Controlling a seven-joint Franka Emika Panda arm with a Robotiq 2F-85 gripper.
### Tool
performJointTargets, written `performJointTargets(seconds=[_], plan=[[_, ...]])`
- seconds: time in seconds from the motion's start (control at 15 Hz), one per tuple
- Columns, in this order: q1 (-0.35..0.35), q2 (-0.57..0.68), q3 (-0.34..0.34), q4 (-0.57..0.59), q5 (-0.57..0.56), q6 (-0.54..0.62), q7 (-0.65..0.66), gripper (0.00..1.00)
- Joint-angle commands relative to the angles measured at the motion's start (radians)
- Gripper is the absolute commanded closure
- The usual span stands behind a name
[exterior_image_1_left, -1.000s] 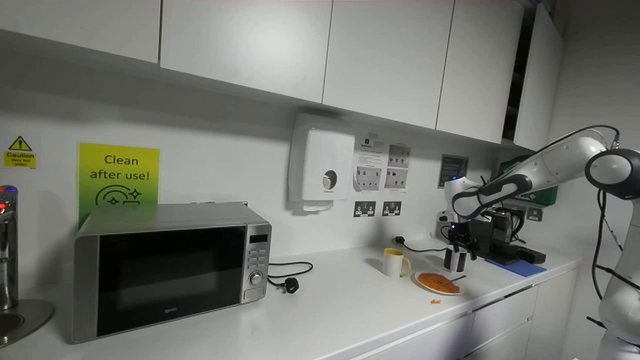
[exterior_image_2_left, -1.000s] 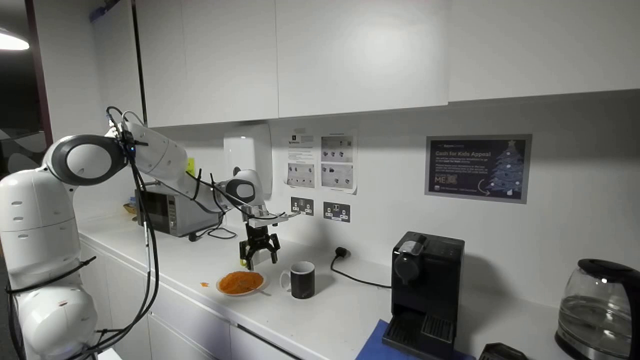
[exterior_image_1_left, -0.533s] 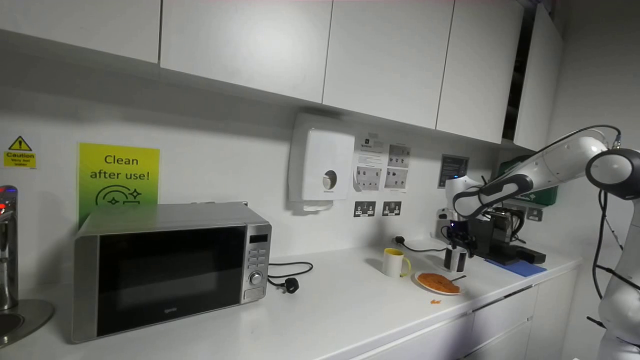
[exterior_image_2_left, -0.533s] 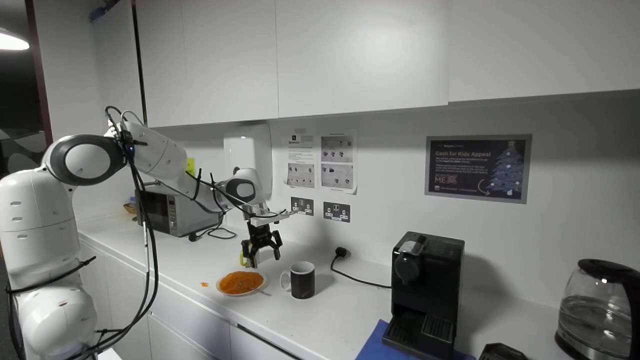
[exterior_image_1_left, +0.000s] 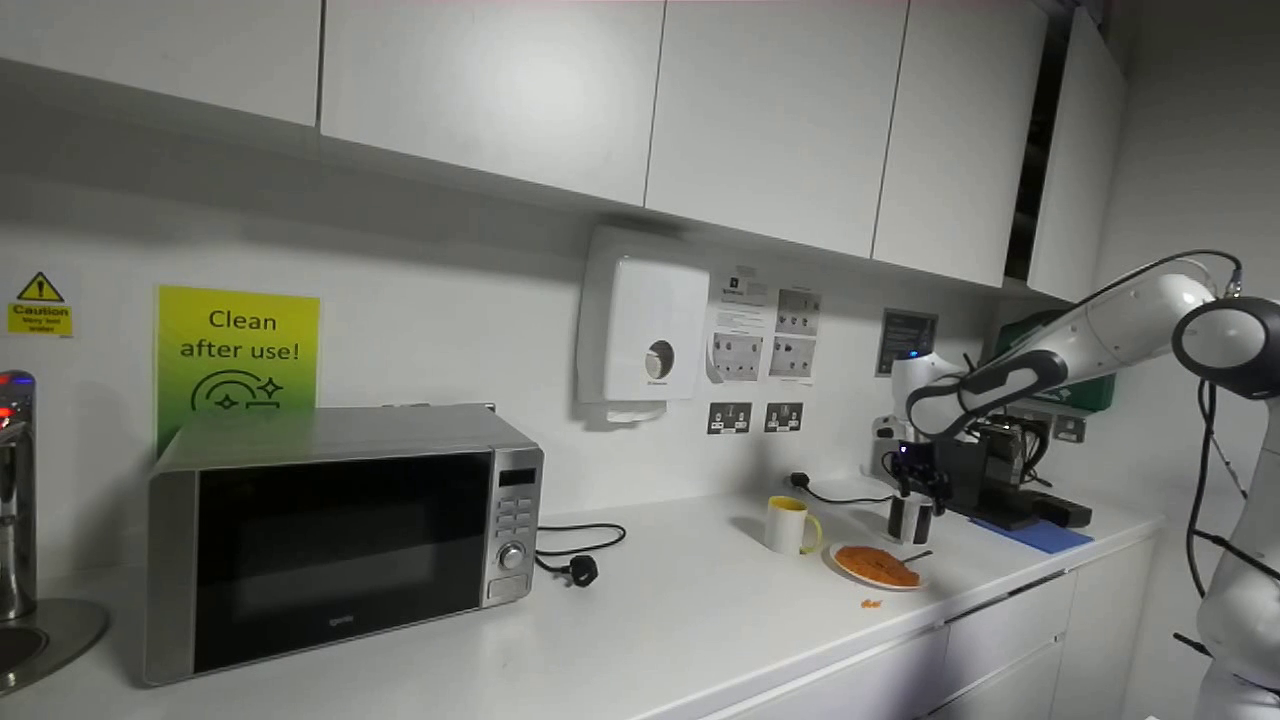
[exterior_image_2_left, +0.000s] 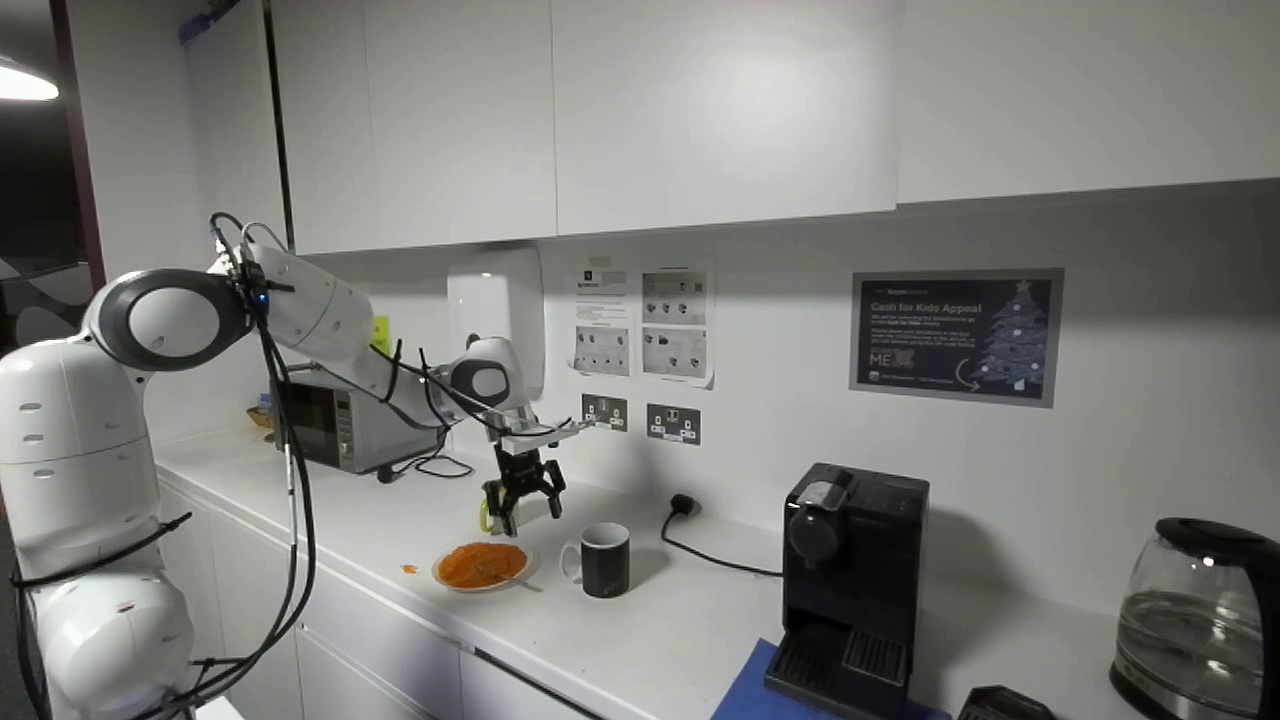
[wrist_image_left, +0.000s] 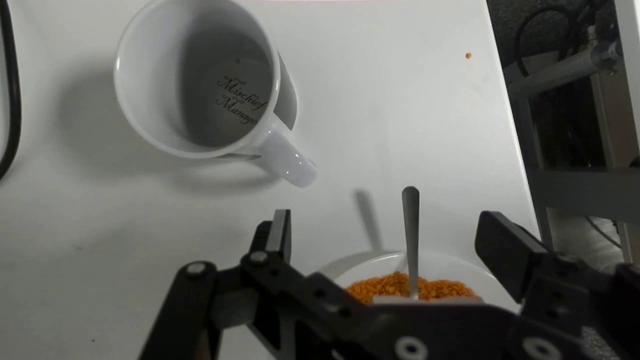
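In the wrist view, we are seeing the gripper (wrist_image_left: 384, 225) hanging above the counter (wrist_image_left: 395, 125), its jaws spread wide and gripping nothing. At the near right, a metal handle (wrist_image_left: 411, 232), probably a spoon's, is sticking up out of orange grains (wrist_image_left: 382, 286) on a plate (wrist_image_left: 465, 270); a mug (wrist_image_left: 205, 75) is standing at the far left. We are judging that no grip is made yet, so any lifting is still left.

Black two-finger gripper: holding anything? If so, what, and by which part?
Nothing is held. The gripper stands wide open; in the wrist view, clear gaps show on both sides of the slim silver metal utensil handle.
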Motion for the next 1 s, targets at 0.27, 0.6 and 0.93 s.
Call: performJointTargets(seconds=[0.27, 0.6, 0.93], plan=[[-0.006, -0.044, -0.002, -0.073, -0.055, 0.079, 0.011, 0.00], [-0.009, -0.047, -0.005, -0.079, -0.050, 0.098, 0.006, 0.00], [-0.010, -0.088, -0.009, -0.124, -0.016, 0.136, -0.001, 0.00]])
